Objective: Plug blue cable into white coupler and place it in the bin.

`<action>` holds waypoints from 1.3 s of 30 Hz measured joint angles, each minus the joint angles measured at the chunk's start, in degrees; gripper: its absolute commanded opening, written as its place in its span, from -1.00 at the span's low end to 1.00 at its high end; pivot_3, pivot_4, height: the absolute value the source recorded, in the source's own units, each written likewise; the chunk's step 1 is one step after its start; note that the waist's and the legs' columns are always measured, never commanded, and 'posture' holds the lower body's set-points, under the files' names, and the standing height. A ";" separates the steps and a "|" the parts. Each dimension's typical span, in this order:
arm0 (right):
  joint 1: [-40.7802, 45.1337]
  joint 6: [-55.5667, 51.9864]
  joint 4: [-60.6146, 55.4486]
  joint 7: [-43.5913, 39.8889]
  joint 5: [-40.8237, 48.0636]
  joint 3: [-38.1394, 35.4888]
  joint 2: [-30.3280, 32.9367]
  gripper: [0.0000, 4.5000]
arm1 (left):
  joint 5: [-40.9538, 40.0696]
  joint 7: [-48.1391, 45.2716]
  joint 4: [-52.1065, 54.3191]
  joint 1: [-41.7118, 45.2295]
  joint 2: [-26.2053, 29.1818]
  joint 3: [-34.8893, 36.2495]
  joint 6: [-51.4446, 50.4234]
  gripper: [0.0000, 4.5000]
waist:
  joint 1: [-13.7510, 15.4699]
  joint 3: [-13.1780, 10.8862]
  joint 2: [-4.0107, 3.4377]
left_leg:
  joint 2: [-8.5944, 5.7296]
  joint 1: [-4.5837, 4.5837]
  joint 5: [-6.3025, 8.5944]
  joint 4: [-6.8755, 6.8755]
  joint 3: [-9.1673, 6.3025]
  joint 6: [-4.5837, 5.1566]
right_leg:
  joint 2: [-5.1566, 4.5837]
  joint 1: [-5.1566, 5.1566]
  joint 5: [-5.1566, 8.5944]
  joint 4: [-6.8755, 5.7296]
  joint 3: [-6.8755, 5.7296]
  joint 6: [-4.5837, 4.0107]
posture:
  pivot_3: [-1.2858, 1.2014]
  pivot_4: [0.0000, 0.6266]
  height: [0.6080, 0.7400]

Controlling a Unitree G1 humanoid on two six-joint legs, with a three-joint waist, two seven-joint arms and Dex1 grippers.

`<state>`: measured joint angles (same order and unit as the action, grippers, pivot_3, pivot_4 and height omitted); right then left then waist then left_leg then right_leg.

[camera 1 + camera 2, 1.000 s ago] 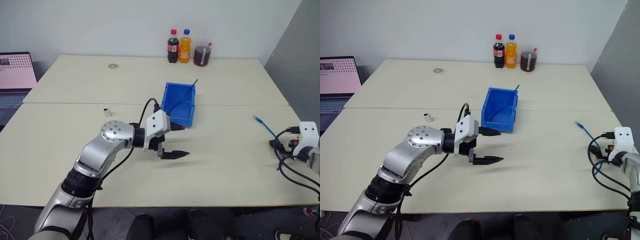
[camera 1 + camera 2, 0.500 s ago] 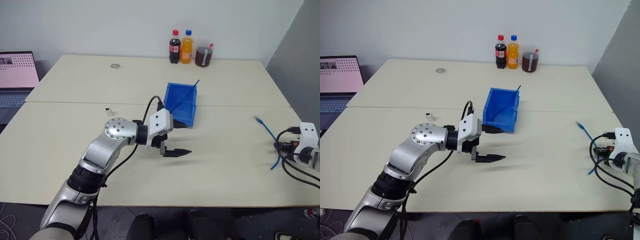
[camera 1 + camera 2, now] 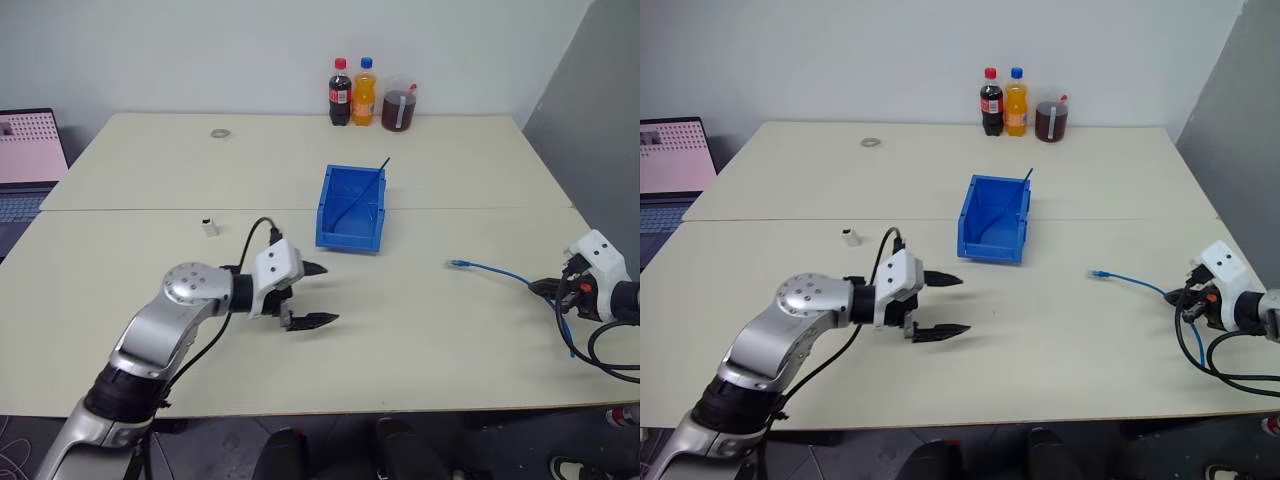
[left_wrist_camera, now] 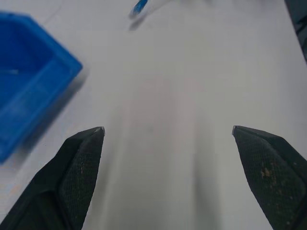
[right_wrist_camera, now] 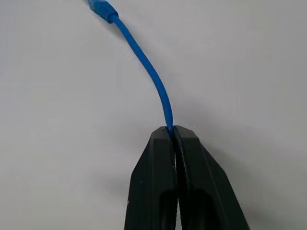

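My right gripper [image 5: 172,130] at the right edge has its jaws closed on the blue cable [image 3: 495,270], which is thin and floppy (I would grip nearer the plug). Left gripper [image 3: 318,296], lower centre, stands wide open, empty. The coupler [image 3: 209,226] sits at centre left on the bench [image 3: 430,340].

Just ahead of the left gripper [image 4: 168,132] the matt, smooth cream table [image 3: 420,330] lay bare, its fingers [image 4: 79,167] black, finely textured plastic — beside them the bin [image 3: 351,208] looked glossy moulded plastic — while the right gripper [image 5: 171,129] pinched the smooth, rubbery-sheathed blue cable [image 5: 151,72].
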<state>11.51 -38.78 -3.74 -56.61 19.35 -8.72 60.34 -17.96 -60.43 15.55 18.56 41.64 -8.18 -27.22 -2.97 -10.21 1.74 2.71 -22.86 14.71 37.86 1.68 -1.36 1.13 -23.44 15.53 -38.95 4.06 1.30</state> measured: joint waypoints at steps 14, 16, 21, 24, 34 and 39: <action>16.52 6.80 -4.14 2.22 -11.27 29.28 -24.10 -0.98 | 1.40 4.46 -7.78 -17.98 4.92 15.09 7.77 1.00 | 1.07 -0.10 0.08 | -0.09 -0.24 0.01 0.02 0.19 -0.01 | -0.35 -0.29 -0.07 -0.03 -0.14 -0.18 | 0.03 -0.52 1.00; 18.91 6.89 -2.47 2.80 -12.34 30.93 -26.99 -0.98 | 1.30 4.06 -8.26 -19.04 5.13 15.55 8.08 1.00 | 1.16 -0.09 0.09 | -0.08 -0.24 0.01 0.02 0.20 0.00 | -0.38 -0.32 -0.10 -0.03 -0.14 -0.22 | 0.03 -0.52 1.00; 20.76 7.15 0.93 2.96 -14.16 33.73 -30.78 -0.98 | 1.23 2.33 -8.83 -20.98 5.67 16.11 9.42 1.00 | 1.29 -0.08 0.11 | -0.02 -0.23 0.01 0.00 0.15 0.00 | -0.38 -0.33 -0.07 -0.06 -0.23 -0.26 | 0.03 -0.52 1.00; 21.59 7.09 2.71 2.98 -14.75 33.84 -32.14 -0.89 | 1.24 1.49 -8.86 -21.73 5.73 16.10 10.45 1.00 | 1.17 -0.08 0.11 | 0.01 -0.21 0.01 0.00 0.14 0.00 | -0.37 -0.33 -0.08 -0.09 -0.24 -0.26 | 0.03 -0.52 1.00; 22.14 5.47 0.64 -0.21 -14.28 33.49 -30.45 0.26 | 2.03 0.94 -11.04 -17.51 5.03 12.74 11.40 1.00 | 1.29 -0.08 0.10 | -0.03 -0.22 0.01 0.01 0.12 0.00 | -0.30 -0.32 -0.09 -0.10 -0.29 -0.27 | 0.03 -0.52 1.00; 20.08 1.95 -8.00 -5.76 -9.92 31.66 -23.75 0.75 | 3.57 1.04 -11.81 -12.96 4.07 8.94 10.10 1.00 | 1.44 -0.08 0.11 | -0.08 -0.23 0.01 0.01 0.10 0.00 | -0.30 -0.28 -0.08 -0.09 -0.30 -0.25 | 0.03 -0.52 1.00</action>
<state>31.59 -36.83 -11.73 -62.37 9.43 22.93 36.59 -14.40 -59.39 3.74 5.60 45.71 0.76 -17.12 -1.53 -10.29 1.84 2.63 -23.09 14.72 37.87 1.78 -1.36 0.84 -23.72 15.46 -39.03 3.76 1.05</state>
